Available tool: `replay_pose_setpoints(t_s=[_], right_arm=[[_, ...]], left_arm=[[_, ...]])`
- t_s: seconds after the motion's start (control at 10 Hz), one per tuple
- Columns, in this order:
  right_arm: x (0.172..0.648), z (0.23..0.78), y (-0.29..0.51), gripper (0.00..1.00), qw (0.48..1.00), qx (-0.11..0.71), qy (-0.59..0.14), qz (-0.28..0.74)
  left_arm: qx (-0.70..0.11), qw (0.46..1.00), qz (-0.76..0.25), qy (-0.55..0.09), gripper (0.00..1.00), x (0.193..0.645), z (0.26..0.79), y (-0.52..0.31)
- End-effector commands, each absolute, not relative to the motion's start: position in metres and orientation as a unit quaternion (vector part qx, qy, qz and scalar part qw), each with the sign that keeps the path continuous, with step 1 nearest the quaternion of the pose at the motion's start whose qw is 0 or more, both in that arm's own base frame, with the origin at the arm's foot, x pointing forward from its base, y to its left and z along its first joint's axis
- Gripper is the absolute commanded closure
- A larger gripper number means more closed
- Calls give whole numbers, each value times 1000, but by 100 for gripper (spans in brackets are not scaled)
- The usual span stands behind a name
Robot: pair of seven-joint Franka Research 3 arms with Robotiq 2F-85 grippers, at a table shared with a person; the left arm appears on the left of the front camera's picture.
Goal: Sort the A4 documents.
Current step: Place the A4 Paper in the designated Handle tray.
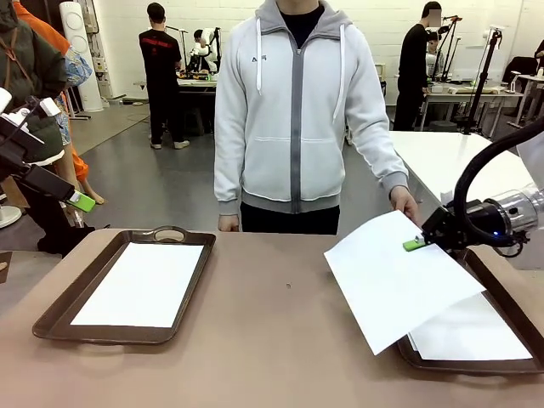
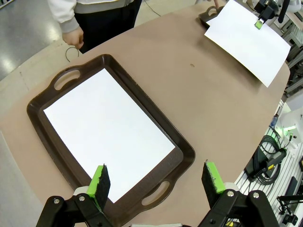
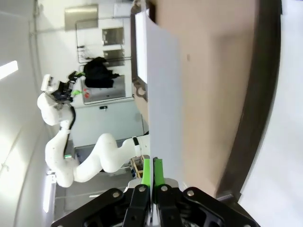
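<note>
A white A4 document [image 1: 391, 280] hangs tilted above the right brown tray [image 1: 493, 367], and my right gripper [image 1: 416, 244] is shut on its far right edge. The same sheet [image 3: 163, 90] appears edge-on between the green pads in the right wrist view, and far off as a sheet [image 2: 248, 40] in the left wrist view. Another document [image 1: 467, 333] lies in the right tray. One more document [image 1: 140, 283] lies flat in the left brown tray [image 1: 59, 314]. My left gripper [image 2: 158, 182] is open, high above the near end of that tray [image 2: 182, 158]. The person's hand [image 1: 405, 202] is just behind the lifted sheet.
The person stands at the far edge of the brown table [image 1: 272, 314], arms down. A hand [image 1: 228, 223] rests near the table edge. A white table [image 1: 450, 157] stands behind at right. Cables and equipment [image 2: 270, 151] lie past the table edge in the left wrist view.
</note>
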State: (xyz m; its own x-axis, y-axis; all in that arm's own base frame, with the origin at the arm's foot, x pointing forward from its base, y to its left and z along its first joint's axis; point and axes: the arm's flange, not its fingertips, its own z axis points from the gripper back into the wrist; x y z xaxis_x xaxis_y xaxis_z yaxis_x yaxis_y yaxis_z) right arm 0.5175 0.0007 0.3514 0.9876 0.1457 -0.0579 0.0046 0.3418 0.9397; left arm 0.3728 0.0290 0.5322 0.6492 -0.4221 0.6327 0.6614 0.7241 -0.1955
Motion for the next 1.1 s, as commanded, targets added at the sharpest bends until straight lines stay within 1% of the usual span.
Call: replay_pose_setpoints(t_s=[0.0,0.2,0.4,0.7,1.0], right_arm=[[522,346,-23,99,826,561,45,27],[514,337,-47,99,844,534,38,23],[514,321,-57,99,910,413,-3,18],[519,307,-70,99,951,305,7,49],[526,310,-73,99,956,289,-18,52]], left_arm=[[-209,883,-307,-286,0,373,532,29],[-209,883,-307,-286,0,373,532,29],[-209,883,-307,-286,0,373,532,29],[-209,883,-307,-286,0,373,532,29],[-209,883,-307,-286,0,373,532,29]])
